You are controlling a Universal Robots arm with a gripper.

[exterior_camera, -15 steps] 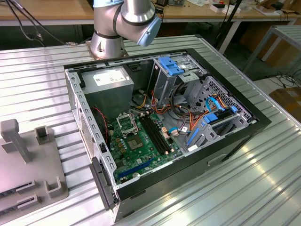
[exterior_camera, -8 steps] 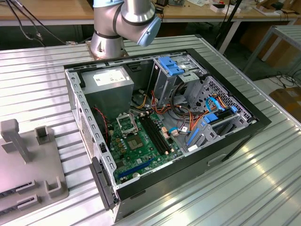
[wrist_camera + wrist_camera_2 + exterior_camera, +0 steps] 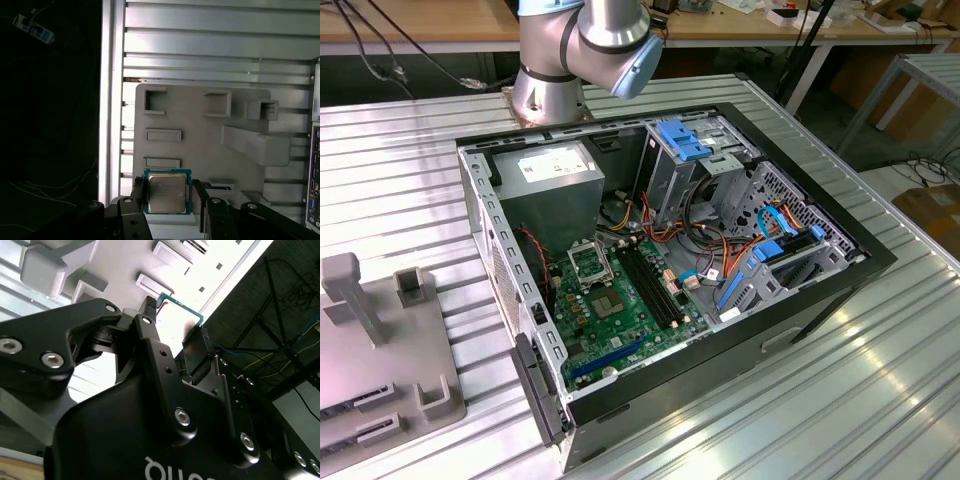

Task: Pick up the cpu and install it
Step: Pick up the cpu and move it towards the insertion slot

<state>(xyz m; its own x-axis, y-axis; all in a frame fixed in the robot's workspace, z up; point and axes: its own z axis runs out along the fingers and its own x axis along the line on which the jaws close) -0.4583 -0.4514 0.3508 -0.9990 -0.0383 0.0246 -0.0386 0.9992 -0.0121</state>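
The black gripper (image 3: 169, 200) has its fingers (image 3: 139, 194) clamped on two opposite edges of the cpu (image 3: 167, 192), a small flat square chip with a silver-grey metal top and thin green rim. It hangs clear of the surface beneath. With a hold on thin rims only, a jolt could twist the chip or let it slip out.

Beyond lies the pale grey moulded fixture (image 3: 200, 125) on the ribbed metal tabletop (image 3: 200, 45). In the exterior view it sits at eight o'clock from the open black computer case (image 3: 820, 300). Farther in, the silver square socket frame (image 3: 588, 262) occupies the eleven o'clock corner of the green motherboard (image 3: 620, 320). A tilted or rotated chip would likely damage contacts there, and cables crowd the approach.
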